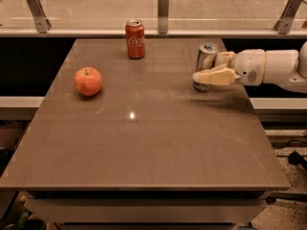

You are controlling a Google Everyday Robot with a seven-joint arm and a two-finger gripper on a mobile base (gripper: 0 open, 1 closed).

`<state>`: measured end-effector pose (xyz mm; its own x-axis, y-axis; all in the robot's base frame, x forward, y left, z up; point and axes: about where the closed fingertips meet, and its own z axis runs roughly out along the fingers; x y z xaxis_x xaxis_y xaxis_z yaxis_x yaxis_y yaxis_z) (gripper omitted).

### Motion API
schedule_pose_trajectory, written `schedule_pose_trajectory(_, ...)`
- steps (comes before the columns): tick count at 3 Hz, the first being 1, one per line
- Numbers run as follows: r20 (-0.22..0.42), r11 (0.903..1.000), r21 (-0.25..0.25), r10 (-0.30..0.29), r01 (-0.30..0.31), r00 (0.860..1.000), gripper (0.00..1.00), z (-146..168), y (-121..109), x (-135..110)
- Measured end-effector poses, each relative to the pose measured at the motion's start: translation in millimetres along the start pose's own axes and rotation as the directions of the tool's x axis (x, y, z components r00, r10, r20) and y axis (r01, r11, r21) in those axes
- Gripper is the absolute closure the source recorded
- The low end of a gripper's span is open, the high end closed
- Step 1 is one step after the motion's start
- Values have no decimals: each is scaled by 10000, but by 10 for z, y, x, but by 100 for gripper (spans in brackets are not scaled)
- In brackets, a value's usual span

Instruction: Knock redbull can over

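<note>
The redbull can (206, 56), slim and silver-blue, stands at the table's right edge and seems to lean slightly. My gripper (207, 71) reaches in from the right on a white arm (268, 67). It is open, with the can between its fingers. The near finger (213, 77) crosses in front of the can's lower part, and the far finger (224, 59) sits by its right side. I cannot tell whether the fingers touch the can.
A red Coca-Cola can (135, 39) stands at the table's back, left of centre. A red apple (88, 81) lies on the left side. The brown table (144, 143) ends just right of the redbull can. A glass railing (163, 6) runs behind.
</note>
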<state>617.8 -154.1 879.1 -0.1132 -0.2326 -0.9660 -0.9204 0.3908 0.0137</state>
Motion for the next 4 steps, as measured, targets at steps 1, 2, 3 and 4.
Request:
schedule_pose_trajectory(1, 4, 10000, -50, -4, 4, 10000, 64, 27, 10, -5)
schedule_pose_trajectory(2, 8, 10000, -97, -9, 9, 10000, 87, 53, 19, -10)
schedule_pose_trajectory(3, 11, 9999, -142, -13, 13, 10000, 100, 78, 28, -15)
schedule_pose_trajectory(4, -181, 9999, -130, -23, 21, 9998, 100, 87, 34, -44)
